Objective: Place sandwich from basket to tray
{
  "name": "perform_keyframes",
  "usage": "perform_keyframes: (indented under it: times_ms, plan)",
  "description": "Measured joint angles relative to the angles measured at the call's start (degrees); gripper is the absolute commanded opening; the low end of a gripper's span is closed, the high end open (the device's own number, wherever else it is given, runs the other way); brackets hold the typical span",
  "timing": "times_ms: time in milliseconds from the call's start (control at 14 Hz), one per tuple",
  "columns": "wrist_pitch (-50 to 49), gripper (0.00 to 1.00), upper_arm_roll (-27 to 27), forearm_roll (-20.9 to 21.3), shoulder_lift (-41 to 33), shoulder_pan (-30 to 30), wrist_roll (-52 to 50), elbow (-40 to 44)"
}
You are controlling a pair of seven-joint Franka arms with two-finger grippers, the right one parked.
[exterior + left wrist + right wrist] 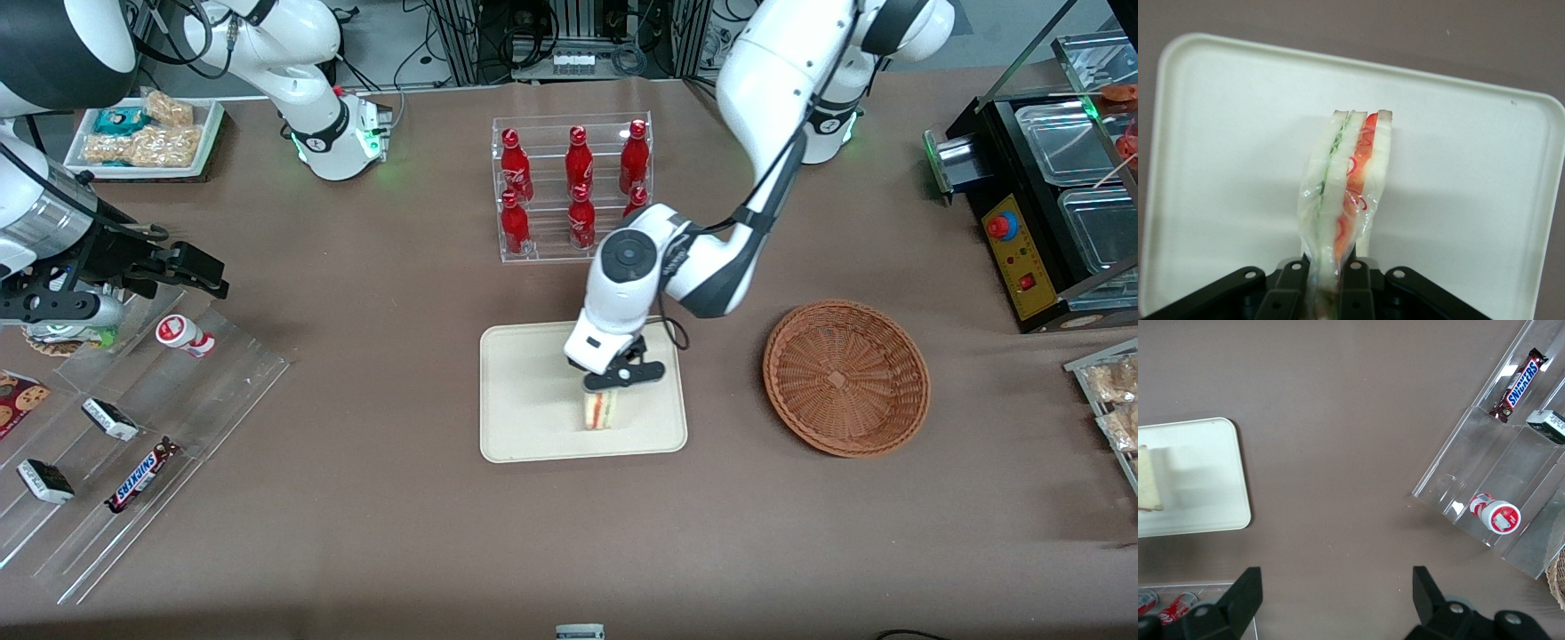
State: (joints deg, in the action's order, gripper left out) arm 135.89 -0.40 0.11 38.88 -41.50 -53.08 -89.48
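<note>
Over the flat cream plastic tray [524, 427], the black two-finger gripper [613, 384].
Its jaws pinch the wrapped triangular sandwich [1346, 193], which hangs below them.

Wrapped sandwich [601, 410] is held over the cream tray [516, 427], wicker basket [845, 377] beside.
</note>
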Motion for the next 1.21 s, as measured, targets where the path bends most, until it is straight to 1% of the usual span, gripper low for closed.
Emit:
perform_keyframes:
  times_ms: [71, 143, 214, 286, 429, 643, 857, 1071, 1214]
  plan:
    - [0.06, 0.09, 0.04, 0.03, 1.07, -0.73, -0.41, 0.74]
    - [0.44, 0.16, 0.08, 0.17, 2.06, -1.30, -0.62, 1.33]
    - [1.12, 0.53, 0.13, 0.58, 2.85, -1.78, -1.15, 1.65]
    - [1.72, 1.00, 0.15, 1.26, 3.43, -2.24, -2.46, 1.86]
    - [1.89, 1.00, 0.28, 2.45, 3.66, -2.72, -4.75, 2.36]
    - [-0.30, 1.00, 0.86, 2.51, 2.19, -2.63, -5.32, 3.97]
    - [-7.48, 1.00, 2.85, 2.65, -4.29, -2.61, -5.32, 5.11]
    - [-16.87, 1.00, 7.01, 2.77, -12.21, -2.16, -3.47, 5.19]
    - [-22.60, 1.00, 8.27, 2.76, -15.80, 0.75, 0.07, 4.53]
